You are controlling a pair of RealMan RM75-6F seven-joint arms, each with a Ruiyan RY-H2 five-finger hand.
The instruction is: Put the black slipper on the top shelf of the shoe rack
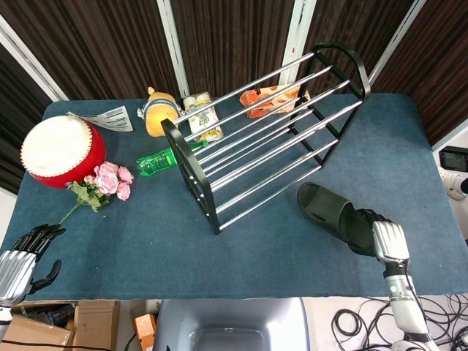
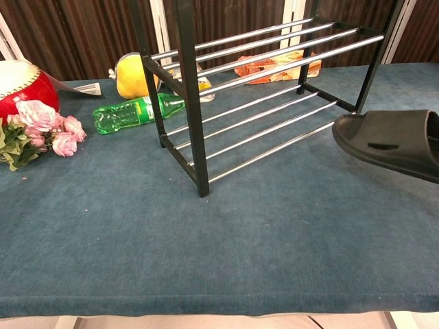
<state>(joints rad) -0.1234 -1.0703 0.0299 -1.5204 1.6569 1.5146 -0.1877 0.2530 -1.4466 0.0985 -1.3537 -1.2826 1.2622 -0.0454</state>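
The black slipper (image 1: pixel 330 213) hangs just above the blue table at the front right, toe pointing toward the shoe rack; the chest view shows the slipper (image 2: pixel 391 139) lifted off the cloth. My right hand (image 1: pixel 382 235) grips its heel end. The black shoe rack (image 1: pixel 270 126) with chrome bars stands diagonally in the middle; its top shelf (image 1: pixel 257 82) holds nothing. The rack (image 2: pixel 260 75) also fills the upper chest view. My left hand (image 1: pixel 20 257) rests off the table's front left corner, fingers apart and holding nothing.
A red drum (image 1: pixel 57 150), pink flowers (image 1: pixel 104 182), a green bottle (image 1: pixel 162 161), a yellow plush toy (image 1: pixel 158 111), a white packet (image 1: pixel 202 113), an orange snack bag (image 1: pixel 272 98) and a paper (image 1: pixel 106 118) lie behind and left of the rack.
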